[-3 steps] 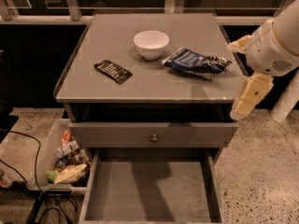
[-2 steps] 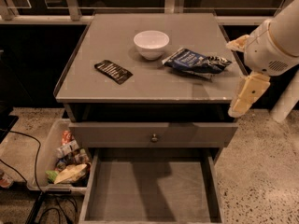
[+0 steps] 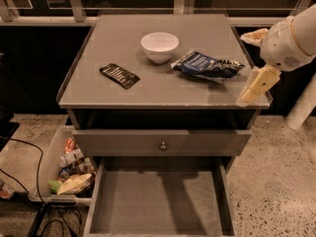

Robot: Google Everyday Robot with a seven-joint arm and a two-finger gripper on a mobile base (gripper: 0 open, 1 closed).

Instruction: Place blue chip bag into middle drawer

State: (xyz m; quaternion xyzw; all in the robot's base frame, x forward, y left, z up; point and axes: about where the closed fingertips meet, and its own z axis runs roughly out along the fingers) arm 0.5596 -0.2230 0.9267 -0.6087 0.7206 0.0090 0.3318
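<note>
Since the earlier frame, the robot's white arm with its gripper [image 3: 243,67] had risen a little in the picture at the right edge of the desk [image 3: 148,94]; all other things had kept their places. Its two pale yellow fingers [image 3: 259,83] were spread apart and held nothing. One pointed to the desk's right rear edge and the other hung over the front right corner.

The crumpled dark-blue foil chip bag [image 3: 207,65] lay on the grey desk top, right of the round white bowl [image 3: 159,46] and just beside it, with its silvery crimped end towards the gripper. It carried white lettering, but I could not read the words. A flat black rectangular packet [image 3: 119,76] with white print lay on the left of the bowl, apart from it; this print also was not readable.

Under the desk top, a grey drawer front with a small round metal knob [image 3: 163,145] was closed. Below it the wide shallow grey middle drawer [image 3: 158,201] was pulled out, showing its plain floor. On the speckled floor at the left stood a pale plastic bin [image 3: 43,168] with mixed snack packets.
</note>
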